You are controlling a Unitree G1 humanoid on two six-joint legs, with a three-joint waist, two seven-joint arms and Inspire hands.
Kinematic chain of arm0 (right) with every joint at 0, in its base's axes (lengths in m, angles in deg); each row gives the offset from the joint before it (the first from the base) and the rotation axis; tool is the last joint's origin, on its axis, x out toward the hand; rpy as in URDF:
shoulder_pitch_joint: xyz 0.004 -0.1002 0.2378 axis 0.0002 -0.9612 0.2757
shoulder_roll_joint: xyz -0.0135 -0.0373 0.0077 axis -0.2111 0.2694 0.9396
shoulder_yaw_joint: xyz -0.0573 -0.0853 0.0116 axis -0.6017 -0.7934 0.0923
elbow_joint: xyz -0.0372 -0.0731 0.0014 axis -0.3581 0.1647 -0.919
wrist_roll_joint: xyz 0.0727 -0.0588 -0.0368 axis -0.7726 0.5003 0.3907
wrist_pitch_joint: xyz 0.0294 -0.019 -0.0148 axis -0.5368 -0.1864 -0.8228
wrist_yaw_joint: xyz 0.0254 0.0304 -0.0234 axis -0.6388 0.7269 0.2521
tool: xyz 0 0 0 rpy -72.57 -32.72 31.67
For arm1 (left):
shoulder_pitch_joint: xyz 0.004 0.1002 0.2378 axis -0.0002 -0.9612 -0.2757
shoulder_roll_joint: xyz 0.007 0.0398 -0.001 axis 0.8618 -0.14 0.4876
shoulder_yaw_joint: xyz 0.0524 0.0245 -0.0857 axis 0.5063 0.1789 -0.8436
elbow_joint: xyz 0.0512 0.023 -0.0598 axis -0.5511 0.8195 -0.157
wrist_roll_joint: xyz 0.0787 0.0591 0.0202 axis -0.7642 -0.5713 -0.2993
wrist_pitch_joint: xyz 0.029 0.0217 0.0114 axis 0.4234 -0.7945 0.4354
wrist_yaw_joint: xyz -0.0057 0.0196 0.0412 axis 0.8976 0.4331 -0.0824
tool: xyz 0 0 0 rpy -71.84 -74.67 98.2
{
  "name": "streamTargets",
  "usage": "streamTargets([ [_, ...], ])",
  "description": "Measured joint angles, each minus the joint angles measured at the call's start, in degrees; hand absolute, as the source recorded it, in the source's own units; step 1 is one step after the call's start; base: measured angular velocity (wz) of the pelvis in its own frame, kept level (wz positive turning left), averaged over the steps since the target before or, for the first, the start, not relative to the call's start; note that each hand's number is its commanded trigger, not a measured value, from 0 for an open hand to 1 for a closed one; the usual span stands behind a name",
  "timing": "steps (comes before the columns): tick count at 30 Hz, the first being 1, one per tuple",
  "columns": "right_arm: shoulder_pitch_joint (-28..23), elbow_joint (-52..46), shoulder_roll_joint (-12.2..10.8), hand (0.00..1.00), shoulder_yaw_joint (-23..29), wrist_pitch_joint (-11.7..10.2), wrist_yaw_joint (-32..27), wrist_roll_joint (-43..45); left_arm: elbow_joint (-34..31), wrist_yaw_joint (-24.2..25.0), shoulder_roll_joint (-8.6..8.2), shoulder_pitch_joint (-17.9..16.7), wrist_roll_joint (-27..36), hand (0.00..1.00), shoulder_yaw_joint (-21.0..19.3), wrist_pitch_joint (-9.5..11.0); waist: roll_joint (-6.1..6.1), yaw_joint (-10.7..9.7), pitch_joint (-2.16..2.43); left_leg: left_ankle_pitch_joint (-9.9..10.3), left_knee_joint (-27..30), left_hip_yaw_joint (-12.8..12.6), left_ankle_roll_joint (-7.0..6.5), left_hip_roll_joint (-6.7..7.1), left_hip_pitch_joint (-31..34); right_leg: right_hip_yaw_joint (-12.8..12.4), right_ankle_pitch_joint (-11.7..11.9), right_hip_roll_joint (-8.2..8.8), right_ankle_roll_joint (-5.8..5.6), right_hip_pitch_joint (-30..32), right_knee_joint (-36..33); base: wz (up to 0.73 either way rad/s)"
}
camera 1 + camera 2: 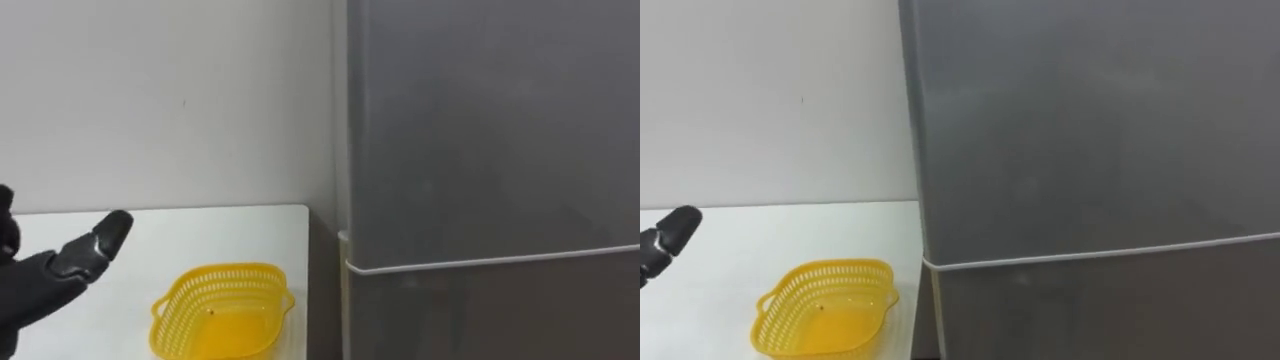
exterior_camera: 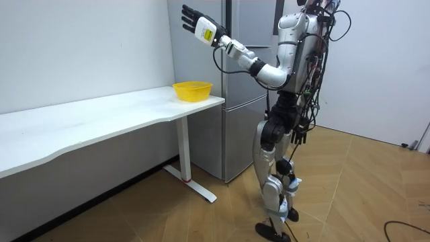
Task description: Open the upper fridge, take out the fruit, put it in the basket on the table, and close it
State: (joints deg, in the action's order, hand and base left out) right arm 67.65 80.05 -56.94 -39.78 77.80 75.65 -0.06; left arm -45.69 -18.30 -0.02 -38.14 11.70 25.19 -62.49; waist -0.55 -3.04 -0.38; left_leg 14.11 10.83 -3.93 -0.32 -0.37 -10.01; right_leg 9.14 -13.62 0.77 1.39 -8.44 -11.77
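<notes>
Fridge (image 1: 490,130) is right in front of the robot, upper and lower doors both closed, standing just beside the end of the white table (image 1: 200,235). Left hand (image 1: 60,265) is raised high over the table, near the upper door but not touching it, fingers straight and spread, holding nothing. Yellow basket (image 1: 222,310) sits on the table's end nearest the fridge.

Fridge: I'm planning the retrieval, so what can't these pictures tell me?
Inside the fridge: hidden by its shut upper door, every view.
The door's right side: cut off by both eye views' right edge.
Left hand: partly cut off by the left eye view's left edge.
</notes>
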Motion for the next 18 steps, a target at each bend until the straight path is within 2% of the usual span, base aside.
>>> streamTargets([
  [5, 0.77, -0.01, -0.01, 0.0, -0.12, 0.09, -0.06, 1.79, -0.09, 4.31, 0.14, 2.58, -0.26, 0.0, 2.69, -0.05, 0.17, -0.97, -0.08, 0.0, 0.01, -0.81, 0.0, -0.09, 0.33, -0.45, 0.03, 0.04, 0.02, 0.35, 0.0, -0.05],
  [8, 1.73, 0.48, 0.0, 0.0, -0.21, -0.09, -1.46, 1.85, -0.07, 7.96, 0.15, 3.17, -0.3, 0.0, 7.03, -0.41, 0.16, -1.82, -0.13, 0.0, 0.01, -1.09, 0.0, -0.1, 0.43, -0.79, 0.11, 0.02, -0.01, 0.56, 0.0, -0.07],
  [11, 2.44, 1.87, -0.01, 0.0, -0.3, -0.29, -1.8, 1.46, 0.4, 10.93, 0.23, 3.27, -0.32, 0.0, 9.2, -0.51, 0.02, -2.8, -0.15, 0.0, 0.02, -1.26, 0.0, -0.11, 0.35, -1.05, 0.13, -0.02, -0.01, 0.48, 0.04, -0.05],
  [14, 2.98, 2.06, -0.05, 0.0, -0.66, -0.35, -1.71, 1.12, 0.49, 14.28, 0.28, 3.37, -0.16, 0.0, 11.33, -1.36, -0.4, -3.19, -0.15, 0.0, 0.05, -1.75, 0.0, -0.21, 0.44, -1.44, 0.21, -0.06, 0.05, 1.09, -0.14, -0.09],
  [16, 3.56, 2.75, -0.09, 0.0, -0.87, 0.02, -1.72, 0.93, 0.47, 16.68, 0.34, 4.18, 0.0, 0.0, 12.97, -2.41, -0.65, -3.26, -0.32, 0.0, 0.03, -2.03, 0.0, -0.26, 0.59, -1.83, 0.21, -0.1, 0.06, 1.66, -0.57, -0.09],
  [18, 3.91, 2.79, -0.08, 0.0, -0.85, 0.2, -1.76, 0.97, 0.48, 18.57, 0.4, 4.51, 0.11, 0.0, 13.52, -3.04, -0.83, -3.5, -0.23, 0.0, 0.03, -2.14, 0.0, -0.25, 0.76, -1.92, 0.2, -0.1, 0.06, 1.99, -0.75, -0.06],
])
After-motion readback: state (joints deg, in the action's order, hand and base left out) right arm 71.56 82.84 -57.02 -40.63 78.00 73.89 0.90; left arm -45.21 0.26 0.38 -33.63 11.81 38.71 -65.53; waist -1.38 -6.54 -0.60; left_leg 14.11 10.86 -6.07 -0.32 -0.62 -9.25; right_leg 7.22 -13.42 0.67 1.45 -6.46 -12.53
